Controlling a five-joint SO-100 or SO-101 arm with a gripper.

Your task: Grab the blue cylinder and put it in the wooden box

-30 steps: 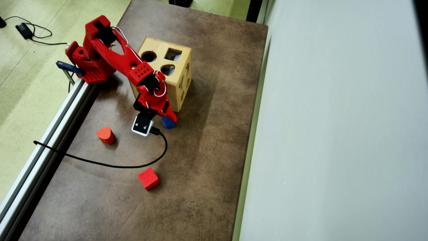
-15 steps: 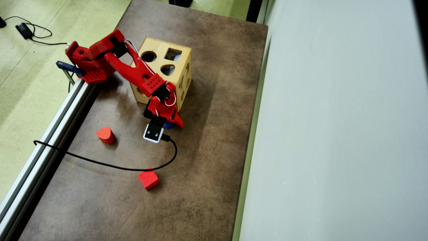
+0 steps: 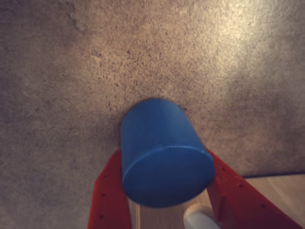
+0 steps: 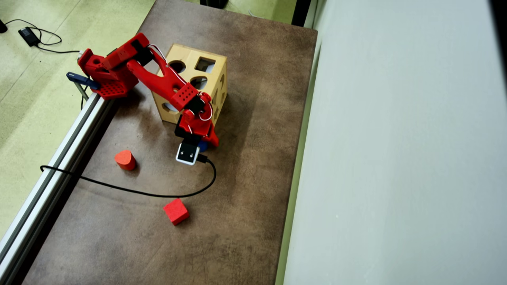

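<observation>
Brown table (image 4: 245, 206) carrying the wooden box (image 4: 214, 85); just below it in the overhead view, the pincer (image 3: 164, 191) flanks the blue cylinder (image 3: 162, 150), fingers (image 3: 107, 195) at both sides; actual clamping cannot be told.

Blue cylinder (image 4: 203, 146) mostly hidden under hand (image 4: 204, 144).
</observation>
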